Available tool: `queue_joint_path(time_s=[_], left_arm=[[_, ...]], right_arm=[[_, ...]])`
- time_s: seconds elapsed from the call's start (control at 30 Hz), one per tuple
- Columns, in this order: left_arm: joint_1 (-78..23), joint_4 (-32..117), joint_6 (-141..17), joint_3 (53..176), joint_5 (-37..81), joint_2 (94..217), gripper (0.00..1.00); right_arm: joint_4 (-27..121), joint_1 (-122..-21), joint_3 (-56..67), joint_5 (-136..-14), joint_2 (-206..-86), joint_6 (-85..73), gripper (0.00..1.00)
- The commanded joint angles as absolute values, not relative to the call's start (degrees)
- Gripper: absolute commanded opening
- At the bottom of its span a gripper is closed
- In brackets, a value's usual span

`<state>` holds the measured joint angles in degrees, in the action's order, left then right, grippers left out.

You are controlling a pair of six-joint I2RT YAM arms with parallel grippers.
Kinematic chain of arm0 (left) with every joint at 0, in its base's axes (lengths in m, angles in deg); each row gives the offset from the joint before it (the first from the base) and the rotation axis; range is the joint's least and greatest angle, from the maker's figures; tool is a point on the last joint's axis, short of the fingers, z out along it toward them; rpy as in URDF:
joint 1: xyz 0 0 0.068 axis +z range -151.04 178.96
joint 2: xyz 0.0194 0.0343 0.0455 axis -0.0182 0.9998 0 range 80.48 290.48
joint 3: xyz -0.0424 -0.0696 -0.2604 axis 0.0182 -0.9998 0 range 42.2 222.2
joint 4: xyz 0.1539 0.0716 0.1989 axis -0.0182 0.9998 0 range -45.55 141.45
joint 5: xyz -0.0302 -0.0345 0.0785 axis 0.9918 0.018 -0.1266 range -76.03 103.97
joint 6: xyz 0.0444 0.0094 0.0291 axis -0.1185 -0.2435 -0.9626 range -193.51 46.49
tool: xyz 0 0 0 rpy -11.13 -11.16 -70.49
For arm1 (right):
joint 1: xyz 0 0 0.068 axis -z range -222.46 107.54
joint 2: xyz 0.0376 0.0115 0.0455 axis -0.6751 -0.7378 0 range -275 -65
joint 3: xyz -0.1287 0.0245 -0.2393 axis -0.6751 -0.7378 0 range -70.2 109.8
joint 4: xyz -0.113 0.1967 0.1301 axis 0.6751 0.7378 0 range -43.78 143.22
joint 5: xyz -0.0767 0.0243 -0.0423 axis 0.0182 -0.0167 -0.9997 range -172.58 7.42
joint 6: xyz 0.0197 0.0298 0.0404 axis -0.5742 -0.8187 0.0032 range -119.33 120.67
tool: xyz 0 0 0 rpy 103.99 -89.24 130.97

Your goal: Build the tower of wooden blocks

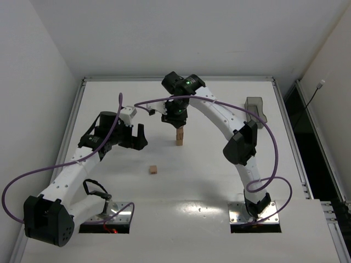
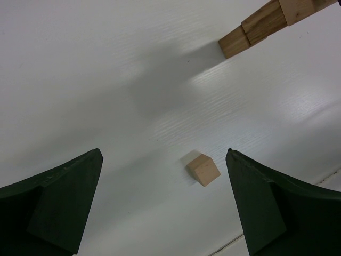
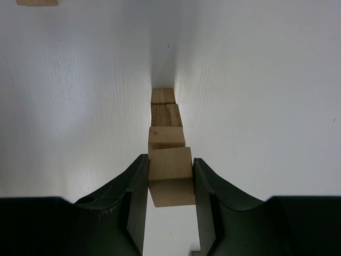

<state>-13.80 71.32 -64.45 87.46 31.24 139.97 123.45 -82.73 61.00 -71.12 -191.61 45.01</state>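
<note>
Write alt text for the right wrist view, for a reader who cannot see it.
Seen from above, the right gripper closes its two dark fingers on a light-brown wooden cube atop a narrow tower of three more such cubes on a white table. Another wooden block's edge shows at the top left corner.

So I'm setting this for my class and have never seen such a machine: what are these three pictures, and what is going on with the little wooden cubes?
Two white robot arms are bolted to a table. One picture looks down from above; the other two come from cameras on each wrist.

The right end effector is closed on a wooden cube at the top of the tower, a one-cube-wide column with three cubes visible beneath it.

The left end effector is open, holding nothing, above a loose cube lying alone on the table.

A dark plastic box sits at the far right.
</note>
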Motion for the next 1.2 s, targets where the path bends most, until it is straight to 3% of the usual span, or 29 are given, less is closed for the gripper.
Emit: queue_joint_path(time_s=[0.0,1.17], left_arm=[[-13.08,69.85,-64.99,87.47,32.16,138.67,1.00],[-13.08,69.85,-64.99,87.47,32.16,138.67,1.00]], right_arm=[[126.90,-83.15,62.17,-71.33,-191.74,44.26,0.02],[126.90,-83.68,59.44,-71.95,-192.27,44.79,0.08]])
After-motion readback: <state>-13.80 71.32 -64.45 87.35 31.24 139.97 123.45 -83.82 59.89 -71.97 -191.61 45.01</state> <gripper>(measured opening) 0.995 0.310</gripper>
